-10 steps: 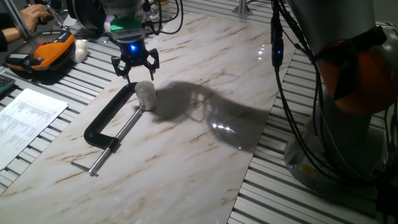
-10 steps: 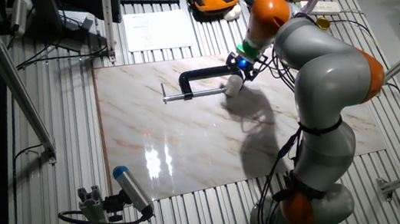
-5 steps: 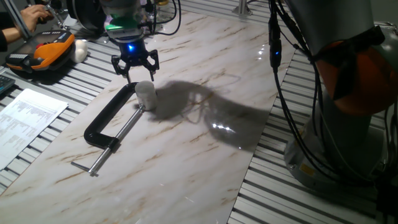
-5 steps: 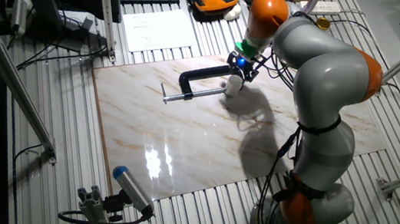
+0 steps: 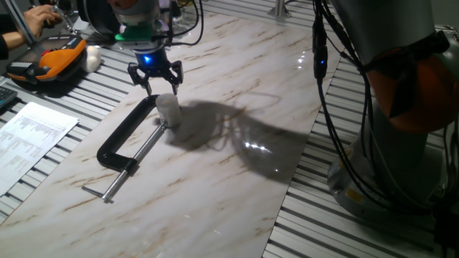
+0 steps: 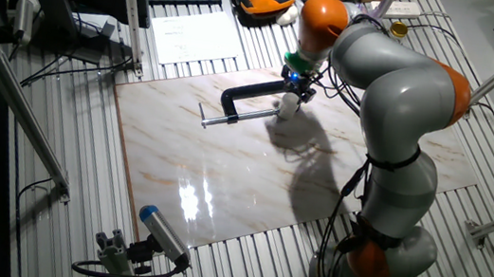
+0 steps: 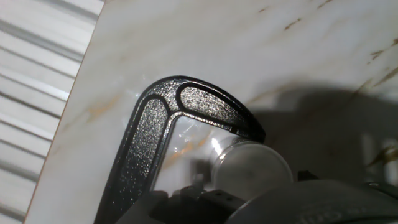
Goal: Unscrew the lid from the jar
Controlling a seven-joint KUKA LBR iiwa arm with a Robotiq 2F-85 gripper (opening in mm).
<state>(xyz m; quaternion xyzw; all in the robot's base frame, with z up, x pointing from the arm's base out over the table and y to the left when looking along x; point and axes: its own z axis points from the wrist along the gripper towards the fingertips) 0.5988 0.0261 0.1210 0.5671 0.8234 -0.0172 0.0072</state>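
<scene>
The small whitish jar (image 5: 170, 113) stands upright on the marble board, held in the jaw of a black C-clamp (image 5: 122, 136). Its white lid (image 5: 167, 99) sits on top. My gripper (image 5: 155, 87) hovers just above and slightly behind the lid, fingers spread, open, with nothing between them. In the other fixed view the gripper (image 6: 293, 91) hangs over the jar (image 6: 287, 107). The hand view looks down on the lid (image 7: 251, 168) and the clamp's curved frame (image 7: 157, 122); dark parts of the hand cover the lid's lower edge.
The clamp's screw rod (image 5: 133, 163) runs toward the board's near-left edge. An orange case (image 5: 51, 60) with a white lump (image 5: 92, 56) beside it, papers (image 5: 30, 136) and a person's hand (image 5: 39, 14) lie off the board at left. Black cables (image 5: 330, 107) hang at right.
The arm's upper joints have swung slightly left and the shadow on the board has shifted. The gripper stays open above the jar, nearly in place.
</scene>
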